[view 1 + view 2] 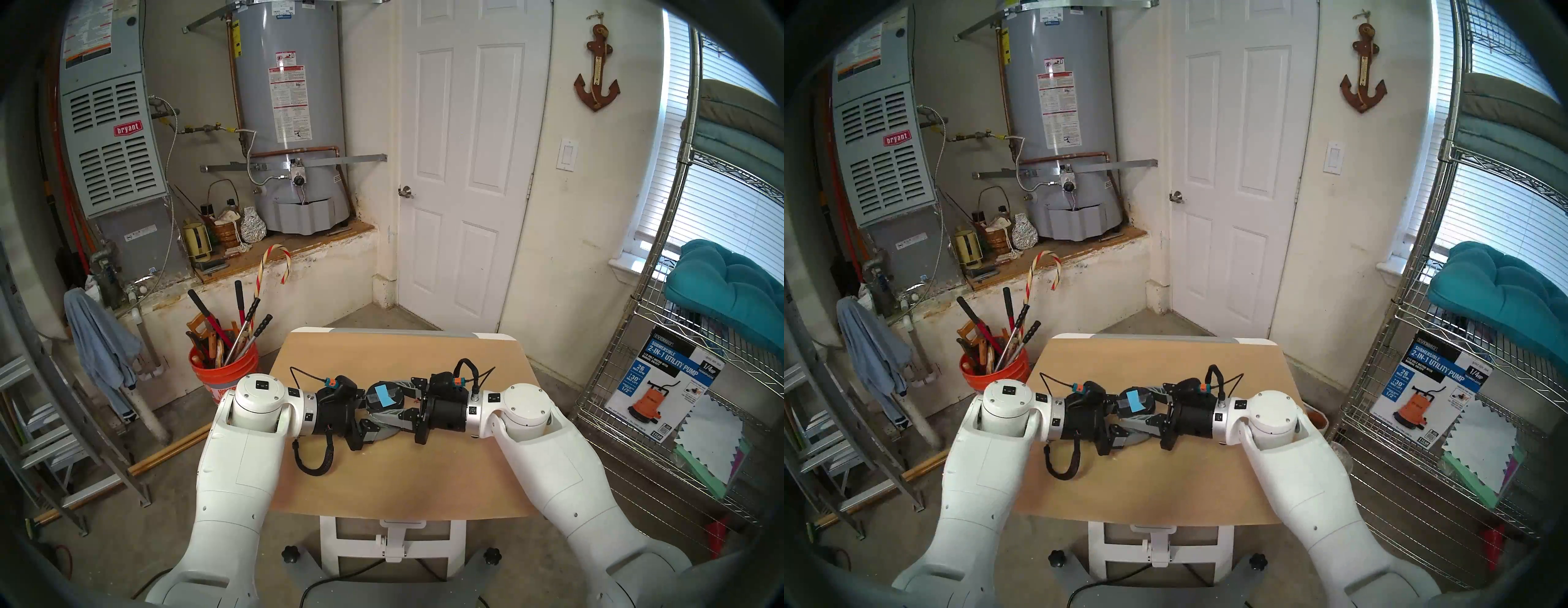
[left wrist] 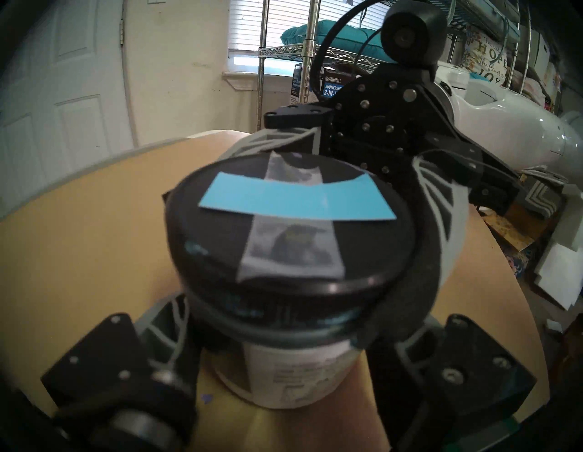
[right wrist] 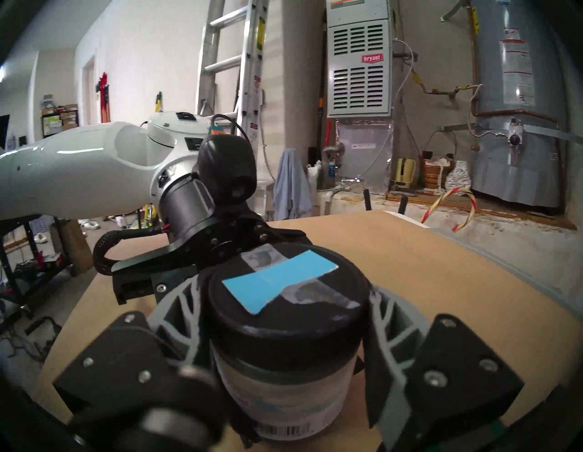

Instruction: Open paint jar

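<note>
While the paint jar (image 2: 284, 372) stands upright near the middle of the tan surface (image 1: 424, 475), both arms reach in from opposite sides to share the work. The left end effector (image 1: 373, 418) sits low, its fingers closed around the jar's labelled body, which looks meant to pin it down so it cannot spin. The right end effector (image 3: 287, 315) comes in a touch higher, its ribbed grey fingers (image 3: 388, 318) pressed on either side of the black lid (image 3: 284, 303), the natural place to grip if the cap is to be twisted off. A strip of light-blue tape (image 2: 296, 200) lies across the lid's top, with a greyish patch beneath it. From the left wrist view the lid seems to sit slightly cocked on the jar, though blur makes that hard to trust; it remains on top, so I judge the jar not yet opened. Any slip of the lower grip would likely turn the whole jar instead of the cap.
</note>
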